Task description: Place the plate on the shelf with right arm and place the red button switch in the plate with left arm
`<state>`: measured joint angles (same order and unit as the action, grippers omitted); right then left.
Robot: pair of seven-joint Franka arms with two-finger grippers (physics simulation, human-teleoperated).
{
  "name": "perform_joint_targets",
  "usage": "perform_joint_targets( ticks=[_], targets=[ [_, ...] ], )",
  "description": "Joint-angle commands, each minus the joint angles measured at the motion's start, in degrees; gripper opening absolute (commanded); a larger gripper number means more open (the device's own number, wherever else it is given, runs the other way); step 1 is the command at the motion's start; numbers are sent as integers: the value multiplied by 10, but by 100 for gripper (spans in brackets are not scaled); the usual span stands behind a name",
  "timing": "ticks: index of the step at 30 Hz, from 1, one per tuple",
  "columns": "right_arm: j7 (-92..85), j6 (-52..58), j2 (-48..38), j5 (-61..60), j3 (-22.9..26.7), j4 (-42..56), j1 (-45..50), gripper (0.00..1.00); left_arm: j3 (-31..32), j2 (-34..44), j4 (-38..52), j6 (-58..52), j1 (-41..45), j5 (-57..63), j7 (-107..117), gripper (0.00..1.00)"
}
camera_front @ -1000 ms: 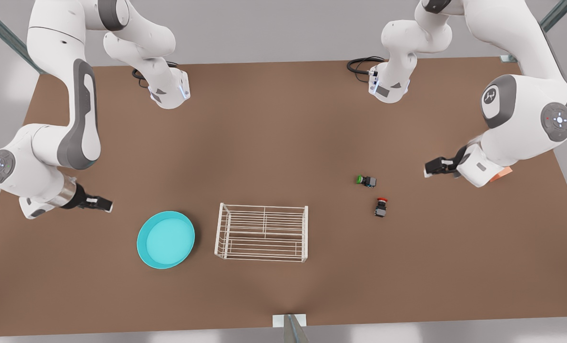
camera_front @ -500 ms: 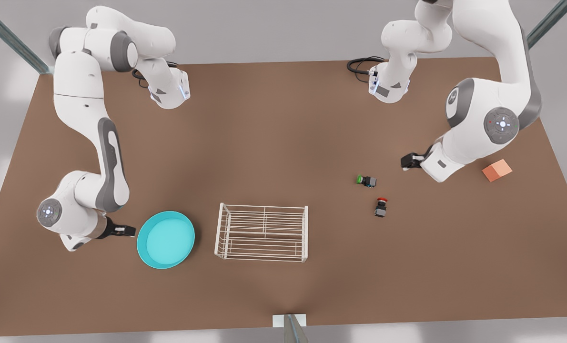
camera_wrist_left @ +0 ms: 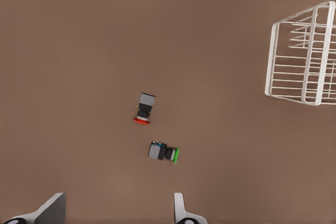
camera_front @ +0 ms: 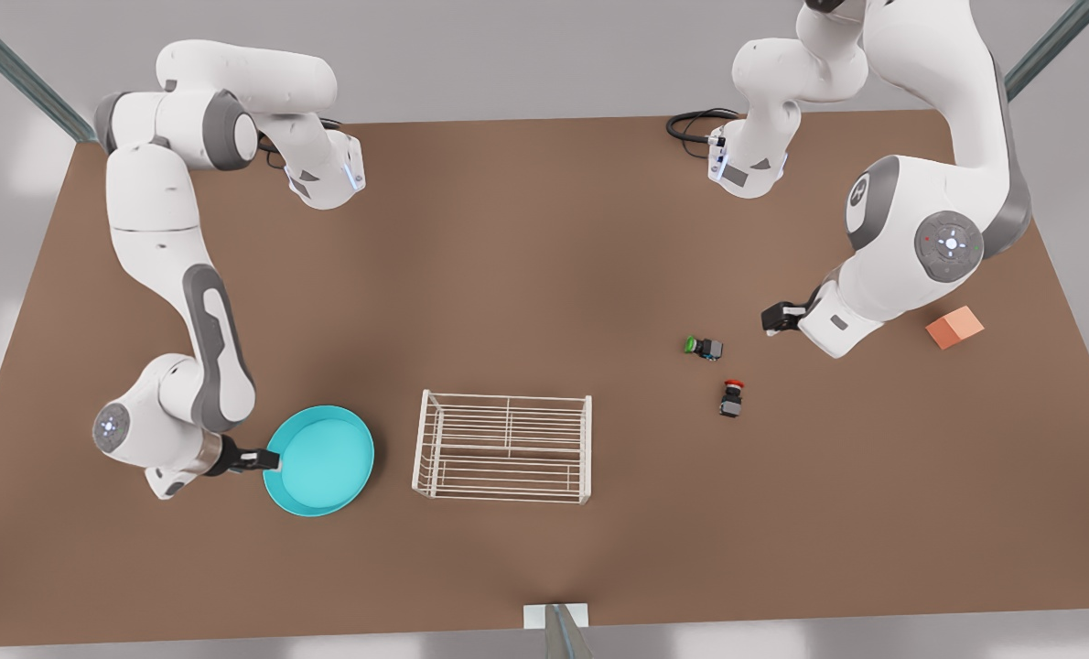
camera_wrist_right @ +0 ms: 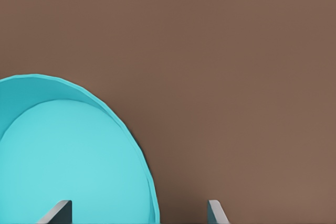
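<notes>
plate on brown table | R fingers apart at rim | L fingers apart

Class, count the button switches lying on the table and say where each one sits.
2. The green button switch lies nearest the left hand; the red button switch lies just beyond it, toward the front view's bottom. Both on the table.

Both arms are glossy white with grey joint bands and round grey end caps lit by small dots. The right arm has a silvery wrist ring behind its black hand; the left arm has a white wrist block behind its black hand. Black cables coil at the bases.
</notes>
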<state>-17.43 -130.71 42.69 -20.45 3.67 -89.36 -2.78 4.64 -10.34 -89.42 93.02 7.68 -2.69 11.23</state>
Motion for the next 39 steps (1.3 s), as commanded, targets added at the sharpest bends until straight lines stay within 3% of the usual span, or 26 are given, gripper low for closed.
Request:
perform_joint_targets(
  ticks=[1,4,7,12,16,19,29,33,39],
  targets=[
    [-77,-6,2,-3,-1,2,0,95,0,1,0,-1,0,1,31,100],
    [-77,-5,8,-4,-2,-1,1,92,0,0,1,-1,1,2,34,100],
    [-77,-5,12,-4,-5,-2,0,81,1,0,1,-1,1,2,34,100],
    [-86,-5,21,-4,-7,-1,-4,76,1,0,1,-1,1,2,34,100],
    [-86,-6,21,-4,-10,-1,-6,66,1,0,0,-3,1,2,34,100],
    [-100,-5,21,-4,-11,-1,-6,44,1,0,0,-3,1,2,33,100],
    [-113,-6,33,-12,-16,1,-11,43,1,0,0,-3,1,2,33,100],
    [-113,-5,31,-13,-16,2,-11,26,1,0,0,-2,1,2,34,100],
    [-110,26,7,-14,-19,2,-8,23,1,0,0,-3,1,2,34,100]
  ],
)
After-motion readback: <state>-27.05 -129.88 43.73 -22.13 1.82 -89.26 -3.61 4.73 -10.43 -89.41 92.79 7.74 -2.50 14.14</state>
